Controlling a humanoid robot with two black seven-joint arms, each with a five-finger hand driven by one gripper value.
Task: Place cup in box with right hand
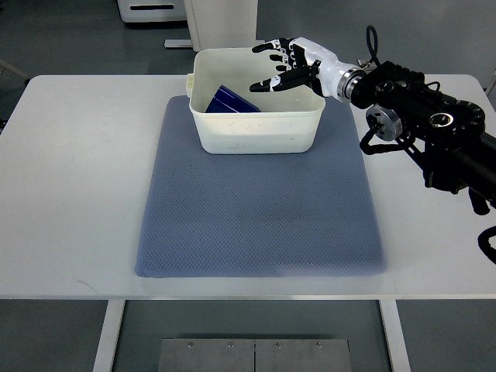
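A dark blue cup point(230, 101) lies tilted inside the cream plastic box point(256, 133), against its left wall. The box stands at the far edge of a blue-grey mat point(260, 209). My right hand point(280, 65) hovers over the box's far right corner, fingers spread and holding nothing, a short way right of the cup. Its black arm point(434, 124) comes in from the right edge. The left arm does not show.
The mat lies on a white table point(77, 186). Beyond the table's far edge stand a white cabinet base point(221, 23) and a white unit point(151, 9) on the grey floor. A metal plate point(252, 355) shows below the near edge.
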